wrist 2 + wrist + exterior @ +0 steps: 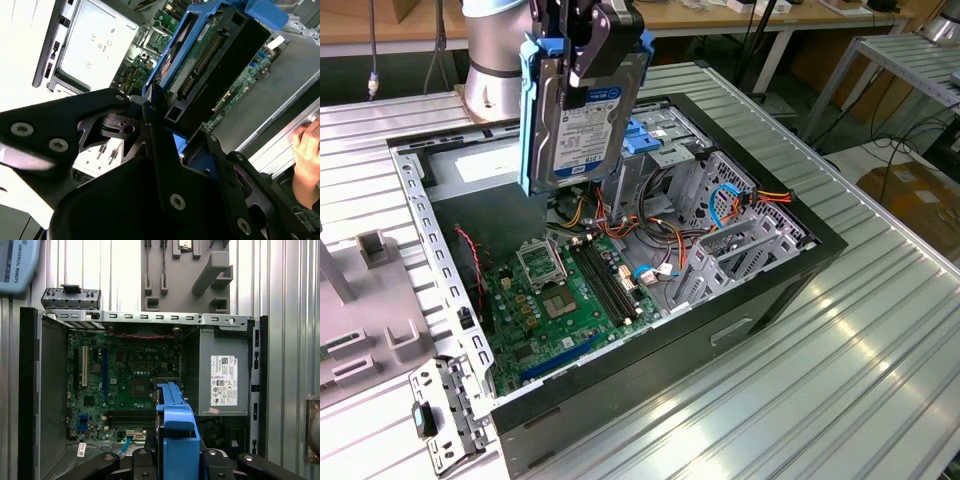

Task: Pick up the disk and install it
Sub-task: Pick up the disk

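The disk [582, 120], a silver hard drive with a white and blue label in blue carrier rails, hangs upright above the open computer case [775, 290]. My gripper [588, 55] is shut on its upper edge, black fingers pressing both faces. In the second wrist view the disk [210, 50] runs out from between the gripper [167, 127] fingers, its circuit-board side showing. In the first wrist view the blue carrier of the disk [175, 432] juts from the gripper [175, 465] over the motherboard [125, 380]. The disk sits high over the case's rear part, touching nothing below.
Inside the case lie the motherboard [570, 290], coloured cables [740, 205], a metal drive cage with blue rails [655, 135] and a grey power supply [222, 375]. A grey fixture [370, 330] and a loose metal bracket [445, 410] lie at the exterior view's left. A person's hand [307, 150] rests beside the case.
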Motion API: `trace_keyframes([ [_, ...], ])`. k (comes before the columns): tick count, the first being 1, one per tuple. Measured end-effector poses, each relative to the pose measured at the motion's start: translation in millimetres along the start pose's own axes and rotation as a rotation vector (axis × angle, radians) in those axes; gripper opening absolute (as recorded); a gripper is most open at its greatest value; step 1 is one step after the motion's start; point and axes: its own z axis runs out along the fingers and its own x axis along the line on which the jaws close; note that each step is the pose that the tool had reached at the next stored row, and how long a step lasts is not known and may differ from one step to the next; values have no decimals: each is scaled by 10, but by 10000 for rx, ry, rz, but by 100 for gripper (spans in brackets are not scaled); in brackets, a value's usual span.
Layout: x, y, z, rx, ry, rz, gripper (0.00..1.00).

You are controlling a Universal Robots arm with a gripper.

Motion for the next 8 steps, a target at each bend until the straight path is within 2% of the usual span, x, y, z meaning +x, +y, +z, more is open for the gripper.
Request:
trace_keyframes([
  [8, 88, -23, -1, 1, -1, 0, 37],
])
